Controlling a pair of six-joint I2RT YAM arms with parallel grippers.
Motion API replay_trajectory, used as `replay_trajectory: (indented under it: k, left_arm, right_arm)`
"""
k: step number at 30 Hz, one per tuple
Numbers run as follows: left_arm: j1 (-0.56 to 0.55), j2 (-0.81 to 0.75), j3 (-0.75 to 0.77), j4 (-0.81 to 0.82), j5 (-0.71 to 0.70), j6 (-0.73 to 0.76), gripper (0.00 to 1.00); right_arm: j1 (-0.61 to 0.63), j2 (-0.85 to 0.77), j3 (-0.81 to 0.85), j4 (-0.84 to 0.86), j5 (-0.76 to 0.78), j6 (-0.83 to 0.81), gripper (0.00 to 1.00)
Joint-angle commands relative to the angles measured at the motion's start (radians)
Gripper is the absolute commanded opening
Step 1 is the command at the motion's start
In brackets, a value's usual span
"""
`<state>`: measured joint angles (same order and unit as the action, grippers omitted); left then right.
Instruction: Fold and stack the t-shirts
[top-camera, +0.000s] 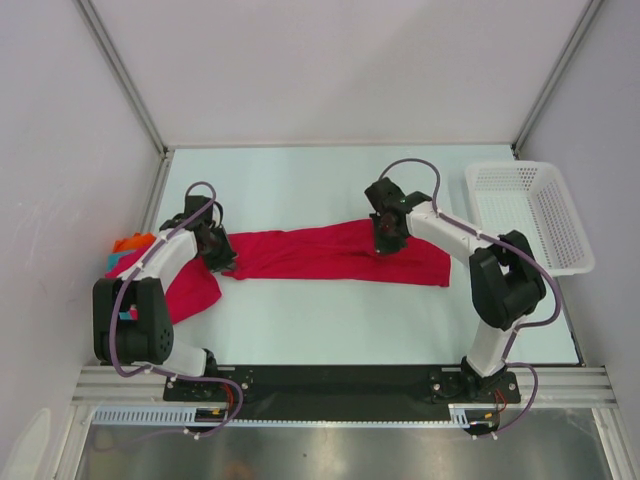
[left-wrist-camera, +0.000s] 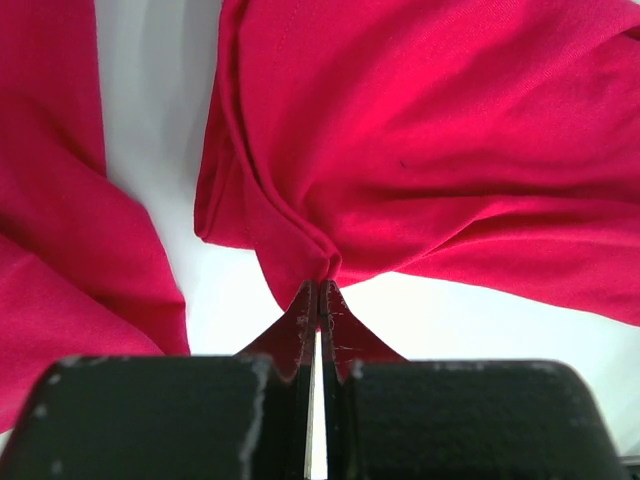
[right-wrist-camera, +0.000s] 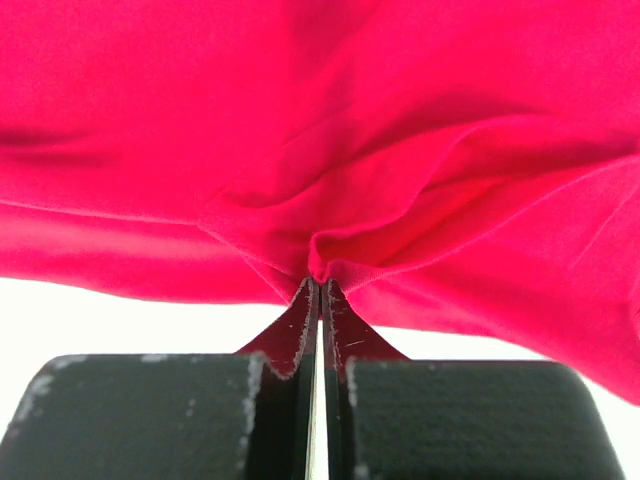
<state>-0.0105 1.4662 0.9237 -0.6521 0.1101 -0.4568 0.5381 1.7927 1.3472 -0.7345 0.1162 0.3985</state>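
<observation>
Pinching this crimson t-shirt (top-camera: 330, 258) at two points, I judge the step in hand to be lifting and spreading it flat before the first fold. To do that well I would raise both arms together at an even pace. The cloth should be taut between them but never yanked, since each pinch takes only a small pucker of fabric and a jerk could pull it free. I would also want a single layer to ride up, though from the wrist views I cannot tell how many layers are caught.

The left gripper (left-wrist-camera: 318, 288) has its fingers pressed together with barely a sliver between them. They bite a gathered fold of the shirt right at the tips, and the cloth fans away ahead and to the right. Left of those fingers, across a strip of bare white table (left-wrist-camera: 160, 150), lies a second red t-shirt (left-wrist-camera: 60, 260), untouched. The right gripper (right-wrist-camera: 320, 285) is likewise clamped tight on a pucker of the same shirt, which fills the view ahead of its tips. A small orange garment (top-camera: 130, 243) sits outside the left fingers. The white mesh basket (top-camera: 530, 215) stands well apart, outside the right ones.
</observation>
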Motion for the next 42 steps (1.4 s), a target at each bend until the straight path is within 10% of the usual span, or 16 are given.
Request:
replay_trajectory:
  k: [1, 10, 15, 21, 42]
  left_arm:
    - [0.004, -0.023, -0.006, 0.031, 0.019, 0.029, 0.02]
    - [0.007, -0.027, -0.003, 0.029, 0.026, 0.033, 0.02]
    - [0.007, -0.027, -0.002, 0.028, 0.031, 0.035, 0.02]
    - [0.007, -0.037, 0.003, 0.019, 0.028, 0.041, 0.02]
    - [0.052, -0.03, 0.023, 0.002, 0.031, 0.053, 0.02]
  right_arm:
    - [0.042, -0.062, -0.046, -0.005, 0.06, 0.043, 0.0]
    - [0.063, -0.066, -0.126, -0.006, 0.086, 0.069, 0.01]
    - [0.069, -0.042, -0.117, -0.005, 0.083, 0.066, 0.34]
    - [0.069, -0.018, -0.019, -0.034, 0.118, 0.043, 0.45]
    - [-0.041, 0.068, 0.038, -0.026, 0.151, -0.021, 0.43]
